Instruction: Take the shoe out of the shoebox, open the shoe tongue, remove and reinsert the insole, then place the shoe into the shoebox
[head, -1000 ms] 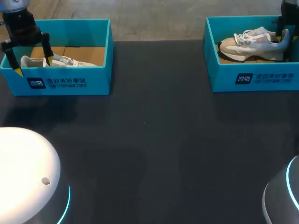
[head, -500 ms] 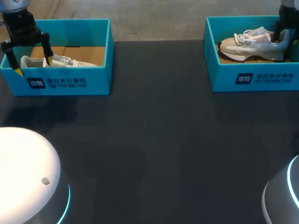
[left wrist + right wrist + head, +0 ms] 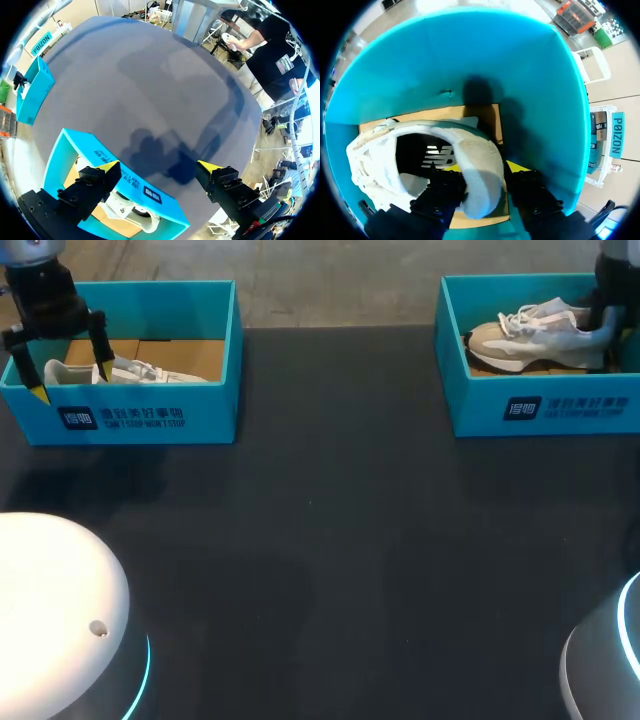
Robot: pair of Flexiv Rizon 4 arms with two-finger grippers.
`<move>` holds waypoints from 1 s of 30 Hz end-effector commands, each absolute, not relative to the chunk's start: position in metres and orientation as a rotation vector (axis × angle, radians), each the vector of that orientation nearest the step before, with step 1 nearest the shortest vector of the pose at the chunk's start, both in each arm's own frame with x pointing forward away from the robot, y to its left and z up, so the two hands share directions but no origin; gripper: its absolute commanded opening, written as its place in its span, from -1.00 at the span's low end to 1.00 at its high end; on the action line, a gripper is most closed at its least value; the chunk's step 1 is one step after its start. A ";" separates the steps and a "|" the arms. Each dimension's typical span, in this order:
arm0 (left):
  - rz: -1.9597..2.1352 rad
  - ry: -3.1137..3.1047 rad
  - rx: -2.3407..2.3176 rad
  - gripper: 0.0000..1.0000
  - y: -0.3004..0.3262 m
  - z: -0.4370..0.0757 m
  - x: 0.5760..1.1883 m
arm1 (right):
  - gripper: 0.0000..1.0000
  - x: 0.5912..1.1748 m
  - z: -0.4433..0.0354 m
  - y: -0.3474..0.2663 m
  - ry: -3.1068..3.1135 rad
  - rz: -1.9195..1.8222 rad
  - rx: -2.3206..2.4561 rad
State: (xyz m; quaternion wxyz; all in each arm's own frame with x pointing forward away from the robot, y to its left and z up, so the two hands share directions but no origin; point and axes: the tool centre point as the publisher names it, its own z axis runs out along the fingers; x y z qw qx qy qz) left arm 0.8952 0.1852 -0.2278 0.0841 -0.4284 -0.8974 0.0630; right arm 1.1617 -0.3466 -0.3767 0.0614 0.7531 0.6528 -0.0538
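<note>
right gripper point(image 3: 480, 169) is pinching the heel of the beige shoe point(image 3: 535, 335) inside the far-right shoebox point(image 3: 545, 408); left gripper point(image 3: 70, 382) is hanging wide open over the far-left shoebox's point(image 3: 150, 418) near wall.

a beige-and-white shoe point(image 3: 535, 337) stands upright inside the right teal shoebox point(image 3: 480, 405).

Wide table point(image 3: 340, 540) between left shoebox point(image 3: 140, 418), right shoebox point(image 3: 560, 408)

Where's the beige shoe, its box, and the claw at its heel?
beige shoe point(image 3: 492, 340): head view, toe side.
box point(image 3: 480, 408): head view, front wall.
right gripper point(image 3: 480, 171): right wrist view, between fingertips.
</note>
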 end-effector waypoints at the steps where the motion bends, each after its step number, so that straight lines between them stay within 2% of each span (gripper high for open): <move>1: 0.187 -2.680 -1.280 1.00 0.186 -0.228 0.894 | -0.36 1.173 -0.381 -0.344 1.993 -0.209 2.298; 3: 0.187 -2.680 -1.280 1.00 0.186 -0.228 0.894 | -0.69 1.173 -0.380 -0.343 1.994 -0.214 2.298; 4: 0.187 -2.680 -1.280 1.00 0.186 -0.228 0.894 | -1.00 1.173 -0.379 -0.343 1.995 -0.217 2.298; 21: 0.187 -2.680 -1.280 1.00 0.186 -0.228 0.894 | -1.00 1.150 -0.352 -0.342 1.933 -0.148 2.360; 30: 0.187 -2.680 -1.280 1.00 0.186 -0.228 0.894 | -1.00 1.144 -0.313 -0.346 1.909 -0.099 2.354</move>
